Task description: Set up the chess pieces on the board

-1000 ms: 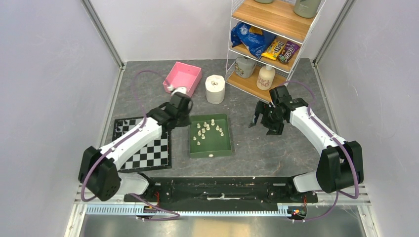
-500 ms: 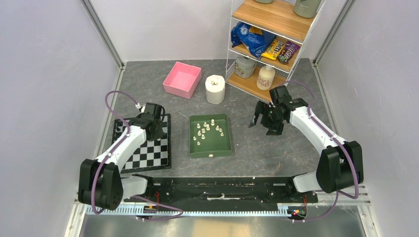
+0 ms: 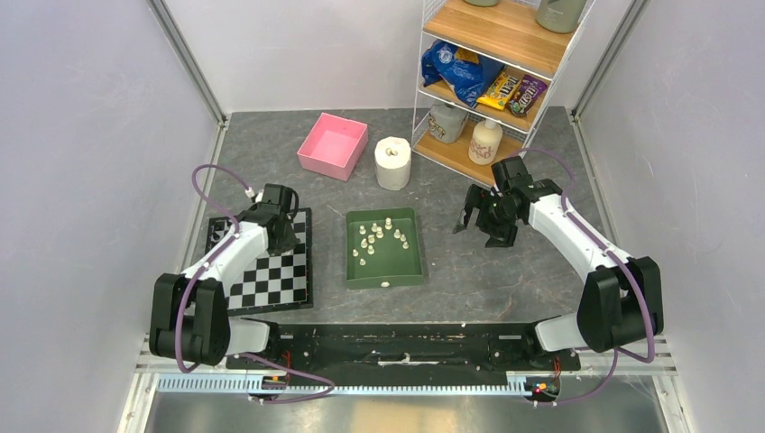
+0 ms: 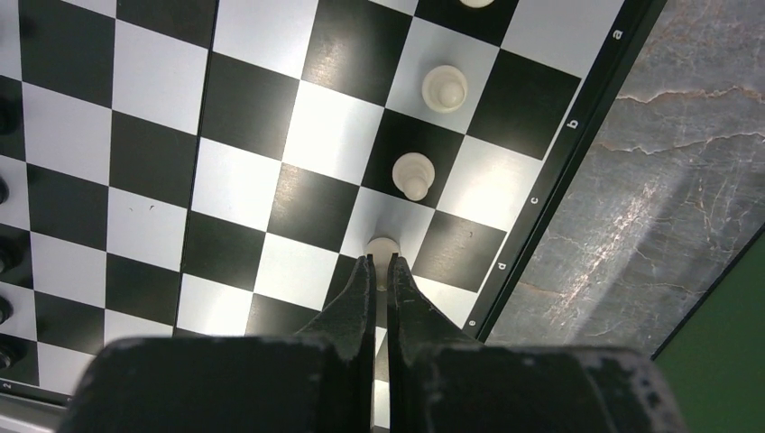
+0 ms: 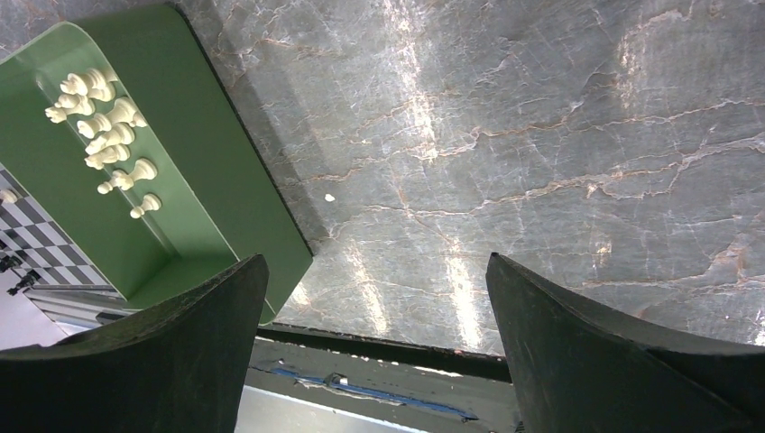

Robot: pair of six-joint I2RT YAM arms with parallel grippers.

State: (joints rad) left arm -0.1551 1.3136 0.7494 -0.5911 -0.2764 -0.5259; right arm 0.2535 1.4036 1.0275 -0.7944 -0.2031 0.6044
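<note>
The checkered board (image 3: 262, 281) lies at the left, and my left gripper (image 3: 281, 236) hangs over its right part. In the left wrist view that gripper (image 4: 382, 262) is shut on a cream chess piece (image 4: 382, 247), which is at a white square by the board's (image 4: 135, 135) lettered edge. Three more cream pieces (image 4: 444, 87) (image 4: 413, 171) stand in the same row. Several chess pieces (image 3: 379, 236) lie loose in the green tray (image 3: 386, 276). My right gripper (image 3: 479, 227) hovers open over bare table to the right of the tray; between its fingers (image 5: 374, 262) there is nothing.
A pink box (image 3: 334, 144) and a white paper roll (image 3: 392, 162) stand behind the tray. A wire shelf (image 3: 487, 86) with snack bags and bottles fills the back right. Dark pieces (image 4: 4, 191) line the board's far side. The green tray (image 5: 225, 180) lies left of the right gripper.
My left arm swung from beside the tray leftward onto the board, carrying the piece, then settled lower over the right squares. The right arm has not moved.
</note>
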